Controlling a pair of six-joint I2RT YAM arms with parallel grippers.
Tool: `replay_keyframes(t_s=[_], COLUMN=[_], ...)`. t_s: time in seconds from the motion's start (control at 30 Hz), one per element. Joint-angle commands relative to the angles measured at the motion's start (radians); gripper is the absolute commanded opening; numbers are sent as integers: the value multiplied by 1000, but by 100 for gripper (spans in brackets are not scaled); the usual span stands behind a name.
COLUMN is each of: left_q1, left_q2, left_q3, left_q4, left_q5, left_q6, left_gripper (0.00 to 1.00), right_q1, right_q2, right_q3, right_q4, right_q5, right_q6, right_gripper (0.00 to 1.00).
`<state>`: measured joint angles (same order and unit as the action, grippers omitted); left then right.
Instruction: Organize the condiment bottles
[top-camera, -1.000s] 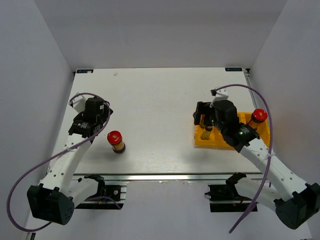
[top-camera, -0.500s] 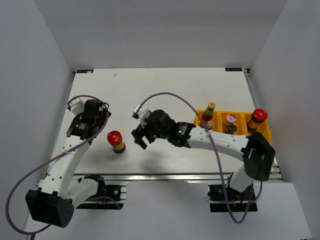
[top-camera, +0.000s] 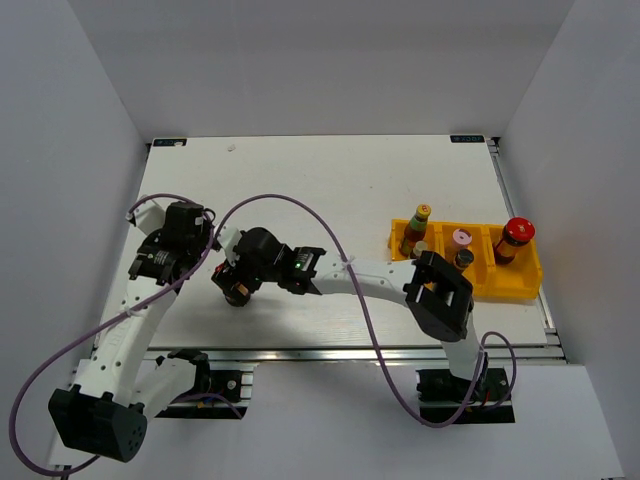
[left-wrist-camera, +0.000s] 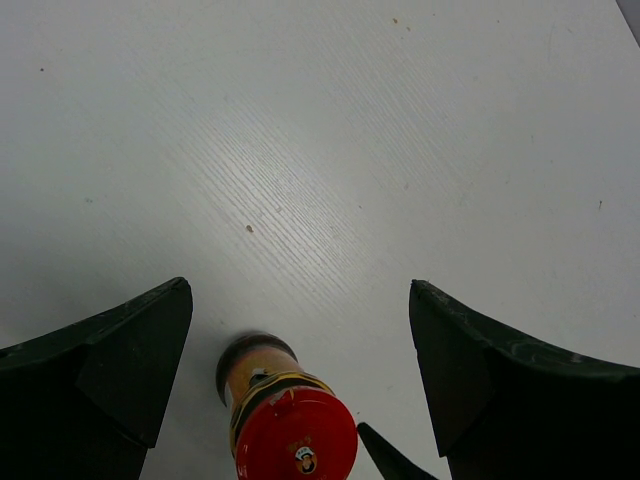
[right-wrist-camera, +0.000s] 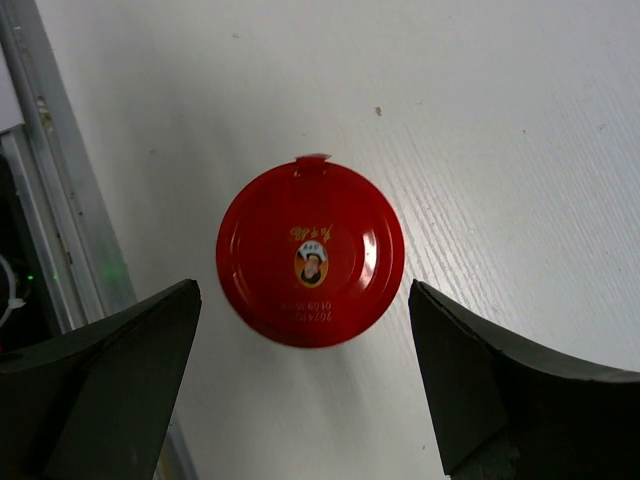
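A stout dark jar with a red cap (right-wrist-camera: 310, 253) stands alone on the table at the left. My right gripper (right-wrist-camera: 302, 292) is open and hovers right above it, its fingers on either side of the cap and not touching. In the top view the right gripper (top-camera: 238, 277) hides most of the jar (top-camera: 236, 296). My left gripper (top-camera: 160, 258) is open and empty just left of the jar (left-wrist-camera: 285, 415). The other bottles stand in the yellow tray: a red-capped jar (top-camera: 515, 236), a pink-capped one (top-camera: 461, 238), a black-capped one (top-camera: 464, 257) and two slim orange-capped ones (top-camera: 420, 224).
The yellow compartment tray (top-camera: 520, 285) sits at the right side of the table. The right arm (top-camera: 370, 277) stretches across the front middle of the table. The table's metal front rail (right-wrist-camera: 40, 200) lies close to the lone jar.
My right arm has swung from the tray at the right across to the left, and now hovers over the lone red-capped jar. The left gripper has shifted slightly left.
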<state>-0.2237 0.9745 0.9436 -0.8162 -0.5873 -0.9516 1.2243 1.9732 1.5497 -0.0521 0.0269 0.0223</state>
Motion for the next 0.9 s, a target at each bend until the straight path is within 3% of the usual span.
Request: replay_keyframes(t_s=[0.0,0.4,0.47,0.6,0.7,0.87], left_q1=[4,6,4,6,6,4], left_q2=[-30,-26,-30,-39,-46,-46], left_q3=[24,21,20,17,15,17], left_q4=[-6,-1,-4,-1,2,-3], left_q5=[-25,-17,-22,-23,-23,-23], left_q6=[-9,-1,-6,-6,-6,-6], left_gripper=[98,98,98,98,98,98], right_q1=[3,26,27,26,27,29], right_q2=[35,151,145,113,92,85], right_q3=[73,188,182,141,109,93], right_q4=[-11,5,9,11,0,-14], right_q5=[4,74,87,94,88,96], right_q6=[-4,-7,-4,19,34,36], right_gripper=[89,89,89,78,85,83])
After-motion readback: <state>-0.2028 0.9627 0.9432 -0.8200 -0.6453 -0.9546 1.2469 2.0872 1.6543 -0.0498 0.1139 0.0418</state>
